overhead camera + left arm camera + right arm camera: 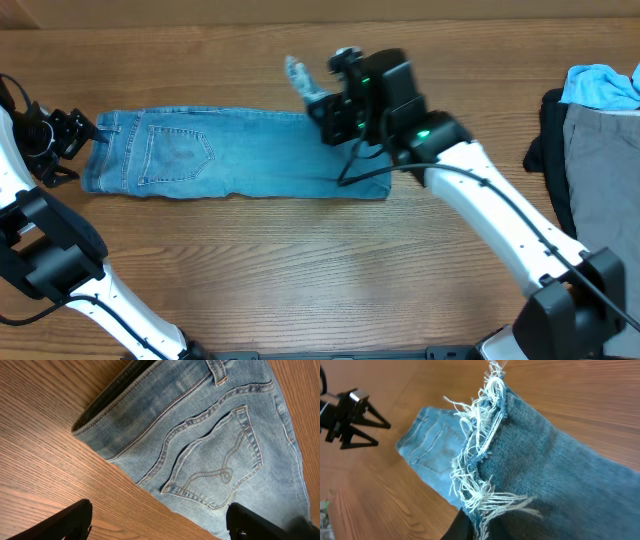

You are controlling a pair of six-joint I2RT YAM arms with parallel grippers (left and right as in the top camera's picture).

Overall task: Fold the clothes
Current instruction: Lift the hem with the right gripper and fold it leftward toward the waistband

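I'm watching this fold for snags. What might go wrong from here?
The right hand pinches only the frayed hem of the jeans; loose threads may slip or tear. The left hand is open beside the waistband, so nothing pins it and the jeans may drag as the leg is carried over.

Faded matt denim jeans [240, 155], hem frayed into rough white threads, lie on a smooth wood-grain table [300, 270].

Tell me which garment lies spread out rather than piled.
The faded light-blue denim jeans, stretched across the table; the grey, black and sky-blue garments sit heaped at the right edge.
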